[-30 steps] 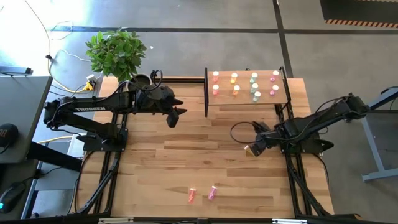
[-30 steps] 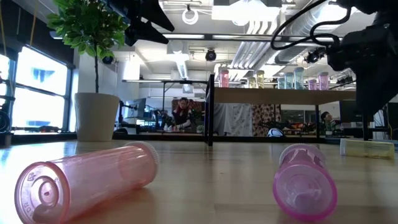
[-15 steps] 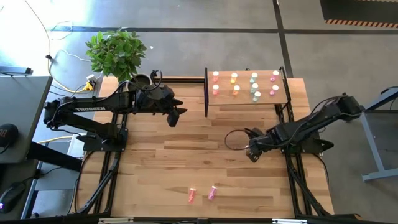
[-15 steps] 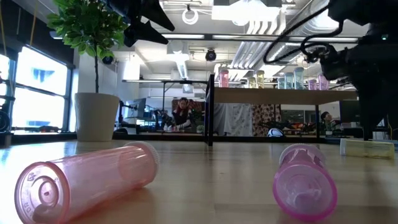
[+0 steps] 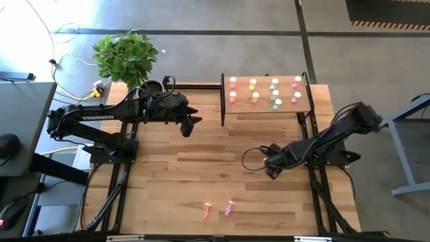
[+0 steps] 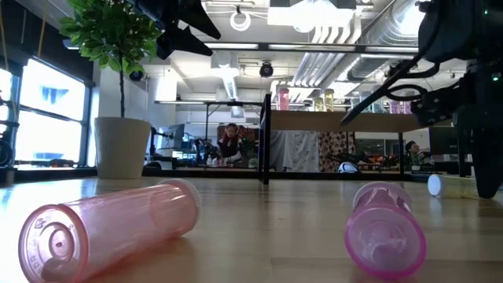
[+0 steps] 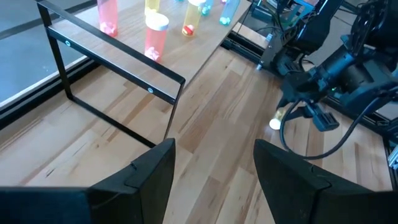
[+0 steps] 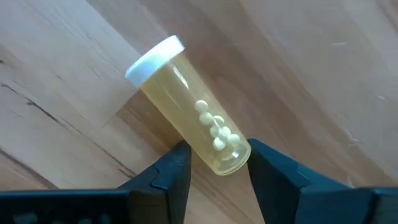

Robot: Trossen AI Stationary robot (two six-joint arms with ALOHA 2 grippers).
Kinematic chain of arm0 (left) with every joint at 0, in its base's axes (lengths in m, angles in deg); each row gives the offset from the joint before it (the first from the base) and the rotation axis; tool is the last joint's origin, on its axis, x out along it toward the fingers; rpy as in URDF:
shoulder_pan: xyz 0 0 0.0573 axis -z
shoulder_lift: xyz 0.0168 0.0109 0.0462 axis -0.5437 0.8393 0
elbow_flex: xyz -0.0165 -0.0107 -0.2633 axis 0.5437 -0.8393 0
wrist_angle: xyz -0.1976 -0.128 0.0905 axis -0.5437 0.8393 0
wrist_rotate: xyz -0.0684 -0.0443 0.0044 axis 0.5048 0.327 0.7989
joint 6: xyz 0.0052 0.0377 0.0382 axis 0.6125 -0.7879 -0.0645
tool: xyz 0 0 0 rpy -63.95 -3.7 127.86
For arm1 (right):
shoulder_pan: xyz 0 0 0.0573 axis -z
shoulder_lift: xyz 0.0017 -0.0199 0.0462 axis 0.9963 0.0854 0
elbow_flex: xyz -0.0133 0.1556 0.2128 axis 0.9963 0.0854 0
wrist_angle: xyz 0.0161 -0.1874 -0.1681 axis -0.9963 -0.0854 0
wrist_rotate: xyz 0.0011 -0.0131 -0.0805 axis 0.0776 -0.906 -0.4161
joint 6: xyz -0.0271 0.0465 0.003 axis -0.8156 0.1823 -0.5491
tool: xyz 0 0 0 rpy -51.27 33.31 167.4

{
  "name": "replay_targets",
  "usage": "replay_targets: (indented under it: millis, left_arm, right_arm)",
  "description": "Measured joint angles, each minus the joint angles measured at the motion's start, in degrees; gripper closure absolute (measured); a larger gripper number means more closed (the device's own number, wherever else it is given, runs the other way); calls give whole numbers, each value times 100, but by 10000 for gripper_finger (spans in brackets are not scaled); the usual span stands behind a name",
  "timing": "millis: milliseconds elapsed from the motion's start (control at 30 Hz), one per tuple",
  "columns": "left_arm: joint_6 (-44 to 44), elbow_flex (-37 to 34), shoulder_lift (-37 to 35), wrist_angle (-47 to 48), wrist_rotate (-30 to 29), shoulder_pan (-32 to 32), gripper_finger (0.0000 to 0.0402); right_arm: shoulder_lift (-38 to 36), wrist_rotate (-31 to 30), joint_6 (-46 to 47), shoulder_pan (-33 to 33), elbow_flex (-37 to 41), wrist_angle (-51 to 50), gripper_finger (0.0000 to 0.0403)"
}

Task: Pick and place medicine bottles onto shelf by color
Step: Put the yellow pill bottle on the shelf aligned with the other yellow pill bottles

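A yellow medicine bottle (image 8: 186,106) with a white cap lies on its side right of the table's middle; its cap (image 6: 435,185) faces left. My right gripper (image 5: 271,168) is low over it, closing on its bottom end. My left gripper (image 5: 190,124) hangs open, high above the far left part of the table, holding nothing. The shelf (image 5: 269,111) stands at the far edge with several bottles upright on it in colour columns. A red-pink bottle (image 5: 207,210) and a magenta bottle (image 5: 229,208) lie on their sides near the near edge. My right gripper is closing on the yellow bottle's bottom end (image 8: 227,155), the end away from the white cap, with its two fingers (image 8: 177,165). The fingers come from above, pointing almost straight down, and lie across the bottle. The bottle lies level, on or just above the wood.
A potted plant (image 5: 125,57) stands off the far left corner. The shelf's black frame post (image 5: 222,101) rises left of the board. Black rails (image 5: 316,195) run along both table sides. Bare wood lies between the grippers and the two near bottles.
My right gripper has come down and a little toward the near edge, onto the yellow bottle. The bottle, which lay crosswise on the table, has turned about, so that its white cap now faces left.
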Motion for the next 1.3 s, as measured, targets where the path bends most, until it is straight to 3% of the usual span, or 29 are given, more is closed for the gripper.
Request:
replay_targets:
  millis: [400, 700, 1133, 1300]
  left_arm:
    - [2, -2, 0, -2, 2, 0, 193]
    - [2, 0, 0, -2, 2, 0, 193]
    - [-10, 0, 1, 40, 11, 0, 193]
    - [35, -1, 0, 605, 9, 0, 193]
  right_arm:
    - [153, 13, -243, 0, -14, 160, 283]
    - [156, 54, -253, 0, -14, 233, 341]
    - [160, 168, -107, 7, -11, 273, 343]
    - [162, 164, 4, 7, -10, 300, 343]
